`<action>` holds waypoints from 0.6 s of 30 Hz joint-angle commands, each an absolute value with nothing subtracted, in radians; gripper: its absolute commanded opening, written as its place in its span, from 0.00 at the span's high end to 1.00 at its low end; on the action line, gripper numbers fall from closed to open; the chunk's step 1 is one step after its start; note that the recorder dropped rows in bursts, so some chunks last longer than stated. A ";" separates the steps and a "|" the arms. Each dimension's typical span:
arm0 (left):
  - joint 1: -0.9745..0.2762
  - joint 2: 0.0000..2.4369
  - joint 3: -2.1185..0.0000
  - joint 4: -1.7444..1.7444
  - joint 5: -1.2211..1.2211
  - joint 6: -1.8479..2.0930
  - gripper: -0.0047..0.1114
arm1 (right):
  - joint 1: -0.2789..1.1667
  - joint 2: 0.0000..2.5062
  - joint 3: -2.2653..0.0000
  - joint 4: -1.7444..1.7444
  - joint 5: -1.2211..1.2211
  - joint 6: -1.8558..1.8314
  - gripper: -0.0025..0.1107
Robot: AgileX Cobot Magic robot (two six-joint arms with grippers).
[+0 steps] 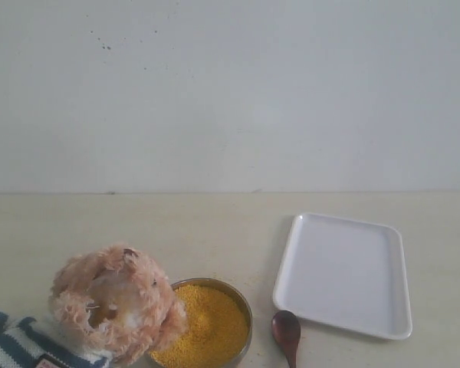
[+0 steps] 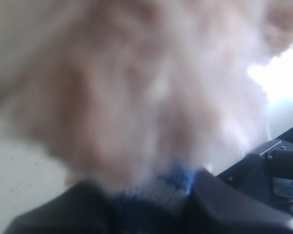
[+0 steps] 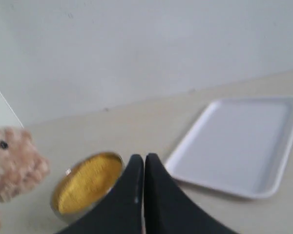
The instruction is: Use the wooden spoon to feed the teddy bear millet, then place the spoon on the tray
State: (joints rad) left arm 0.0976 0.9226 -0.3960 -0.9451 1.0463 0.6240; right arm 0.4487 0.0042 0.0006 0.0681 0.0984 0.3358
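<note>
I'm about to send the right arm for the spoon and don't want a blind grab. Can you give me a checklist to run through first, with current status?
1. Wooden spoon free to pick: ok. It lies on the table between the bowl and the tray; its handle runs out of the exterior view.
2. Right gripper ready to grasp: not ok. Jaws shut, empty.
3. Spoon visible in right wrist view: not ok.
4. Left gripper holding teddy bear: ok. Striped shirt is pinched in its jaws.
5. Millet accessible: ok. Mounded in the bowl beside the bear.
6. Tray free: ok. Nothing on it.
</note>
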 commanded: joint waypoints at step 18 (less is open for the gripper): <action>0.099 0.914 -0.394 -0.973 1.036 0.631 0.93 | 0.502 0.018 -0.090 0.087 0.102 0.552 0.98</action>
State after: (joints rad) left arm 0.0976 0.9226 -0.3960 -0.9451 1.0406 0.6240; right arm 0.4706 0.0042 -0.0358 0.1050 0.0065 0.6217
